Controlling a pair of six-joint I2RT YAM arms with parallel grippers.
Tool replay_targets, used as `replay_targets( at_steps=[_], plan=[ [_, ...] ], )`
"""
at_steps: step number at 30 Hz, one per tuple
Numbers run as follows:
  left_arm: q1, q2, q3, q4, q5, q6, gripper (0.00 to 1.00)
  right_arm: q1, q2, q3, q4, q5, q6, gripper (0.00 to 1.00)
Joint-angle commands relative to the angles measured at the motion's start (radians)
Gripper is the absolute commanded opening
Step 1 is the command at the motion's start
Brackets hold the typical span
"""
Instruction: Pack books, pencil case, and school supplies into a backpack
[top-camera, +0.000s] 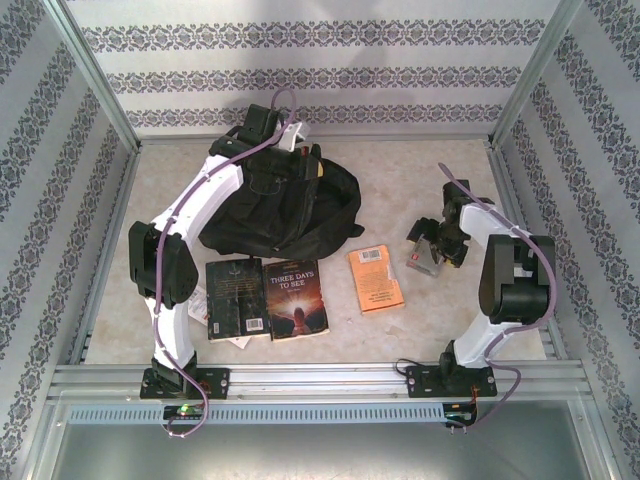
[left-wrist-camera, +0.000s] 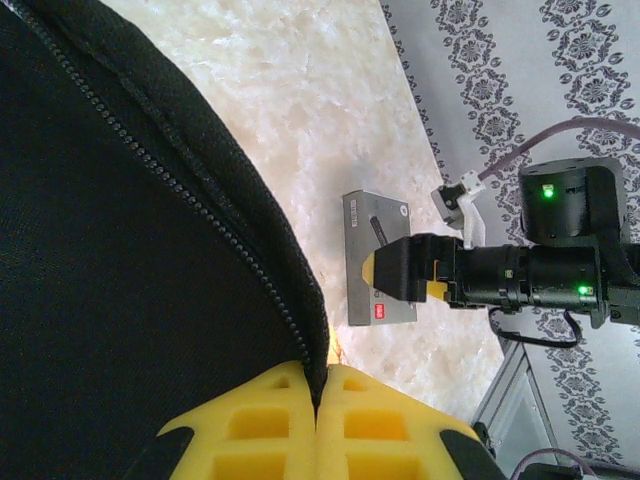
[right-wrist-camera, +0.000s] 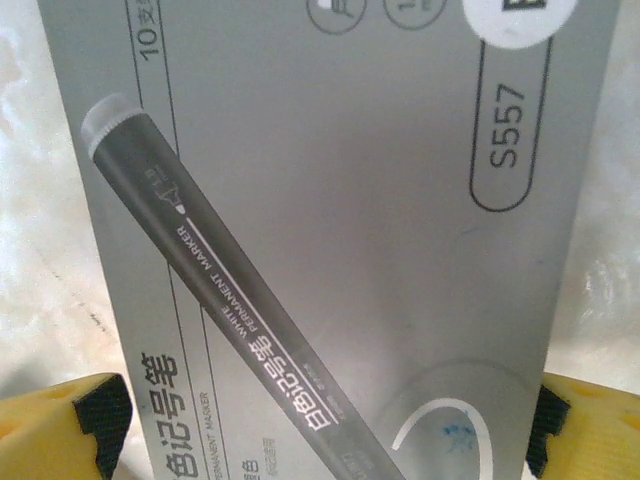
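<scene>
The black backpack (top-camera: 280, 205) lies at the back left of the table. My left gripper (top-camera: 303, 155) is shut on its zippered edge (left-wrist-camera: 300, 300); the yellow fingers (left-wrist-camera: 270, 420) pinch the fabric between them. In front of the backpack lie three books: a black one (top-camera: 235, 298), "Three Days to See" (top-camera: 297, 298) and an orange one (top-camera: 376, 278). A grey marker box (top-camera: 420, 262) (left-wrist-camera: 365, 215) (right-wrist-camera: 330, 200), one of the school supplies, lies flat on the table at the right. My right gripper (top-camera: 435, 245) (left-wrist-camera: 400, 270) (right-wrist-camera: 325, 440) is open and straddles it, its pads (right-wrist-camera: 105, 410) close beside the box's long edges.
Something white (top-camera: 237, 342) pokes out from under the black book. Patterned walls and aluminium posts (top-camera: 95, 80) enclose the table on three sides, with a metal rail (top-camera: 320, 378) along the front. Bare marble tabletop (top-camera: 420, 170) lies between the backpack and the right arm.
</scene>
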Motion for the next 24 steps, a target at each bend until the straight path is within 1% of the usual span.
replay_targets(
  at_steps=[1,6,9,12,13,17,19,24],
  plan=[
    [0.007,-0.026,-0.013,0.03,0.031,-0.013,0.0,0.007,0.031,0.035,-0.065,0.091,-0.001,0.98],
    [0.007,-0.026,-0.013,0.029,0.033,-0.01,0.0,0.007,0.066,0.064,-0.083,0.112,0.028,0.98],
    [0.008,-0.032,-0.012,0.026,0.032,-0.01,0.0,0.007,0.067,0.065,-0.073,0.097,0.046,0.98],
    [0.01,-0.036,-0.011,0.024,0.031,-0.007,0.0,0.009,0.043,0.05,-0.056,0.077,0.056,0.89],
    [0.011,-0.037,-0.01,0.025,0.031,-0.008,0.0,0.008,0.037,0.05,-0.056,0.071,0.056,0.84],
    [0.018,-0.039,-0.006,0.025,0.036,-0.011,0.0,0.008,-0.012,0.047,-0.07,0.064,0.064,0.73],
    [0.02,-0.043,-0.002,0.024,0.041,-0.015,0.0,0.019,-0.062,0.053,-0.081,0.062,0.067,0.72],
    [0.02,-0.047,0.049,-0.012,0.042,0.001,0.0,0.085,-0.186,0.135,-0.152,0.036,0.057,0.75]
  ],
)
